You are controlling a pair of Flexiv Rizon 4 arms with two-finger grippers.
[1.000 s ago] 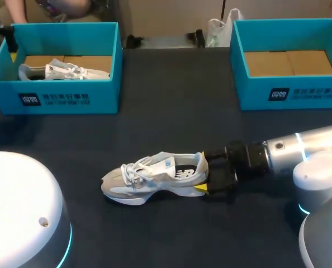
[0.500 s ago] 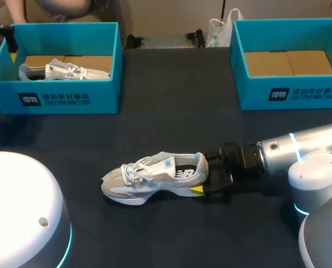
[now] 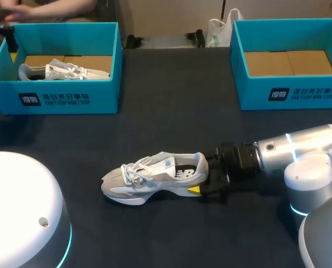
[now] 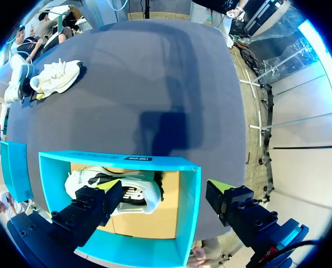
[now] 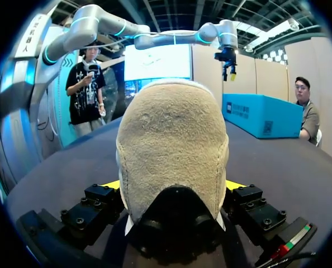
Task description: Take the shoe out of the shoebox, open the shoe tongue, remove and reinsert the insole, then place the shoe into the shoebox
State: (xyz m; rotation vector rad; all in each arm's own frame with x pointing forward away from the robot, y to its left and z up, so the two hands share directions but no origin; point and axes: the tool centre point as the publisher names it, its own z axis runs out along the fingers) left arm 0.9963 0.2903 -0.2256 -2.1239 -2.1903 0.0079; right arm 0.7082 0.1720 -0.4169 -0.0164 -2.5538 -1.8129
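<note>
A grey-and-white shoe lies on its sole in the middle of the dark table, toe to the left. My right gripper is at its heel, open, with one yellow-tipped finger on either side. In the right wrist view the suede heel fills the space between the fingers. My left gripper hangs open high above the left teal shoebox, where a second white shoe lies. That gripper also shows far off as the left gripper in the right wrist view.
The left shoebox sits at the back left with the second shoe inside. An empty teal shoebox stands at the back right. My left arm's white base fills the near left corner.
My right gripper has slid a little to the left, so its fingers now reach further along the heel. The shoe and the left arm have not moved.
</note>
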